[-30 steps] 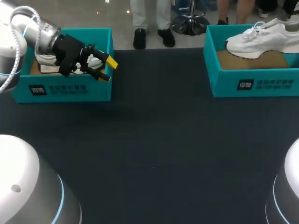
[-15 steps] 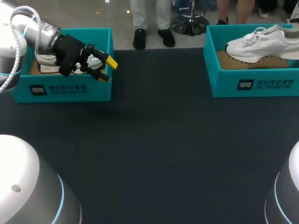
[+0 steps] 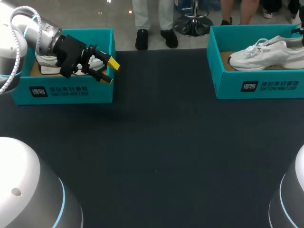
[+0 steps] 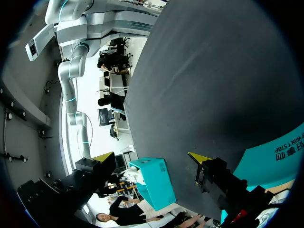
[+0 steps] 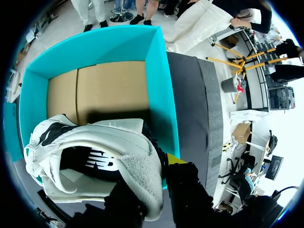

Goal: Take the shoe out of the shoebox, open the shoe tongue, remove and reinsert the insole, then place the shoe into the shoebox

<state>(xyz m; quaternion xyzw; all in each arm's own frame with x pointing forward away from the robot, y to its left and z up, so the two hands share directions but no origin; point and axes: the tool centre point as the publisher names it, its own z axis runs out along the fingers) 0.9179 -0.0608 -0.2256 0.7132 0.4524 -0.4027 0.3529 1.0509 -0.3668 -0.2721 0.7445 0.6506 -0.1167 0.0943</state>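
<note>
A white shoe [image 3: 266, 51] lies low inside the teal shoebox at the right [image 3: 256, 86], toe toward the middle of the table. In the right wrist view my right gripper [image 5: 159, 167] is shut on the heel collar of this shoe [image 5: 95, 156], above the box's cardboard floor [image 5: 104, 85]. In the head view that gripper is almost hidden past the edge. My left gripper [image 3: 110, 71] hangs open over the front corner of the left teal shoebox [image 3: 61, 90], holding nothing. Another white shoe [image 3: 46, 64] sits in that box behind it.
Dark table cloth [image 3: 156, 142] stretches between the two boxes. In the left wrist view the open left gripper [image 4: 149, 159] looks across this cloth to the far teal box [image 4: 154, 183].
The shoe in my right gripper has come down from above the right box's rim to low inside the box. The left arm has not moved.
</note>
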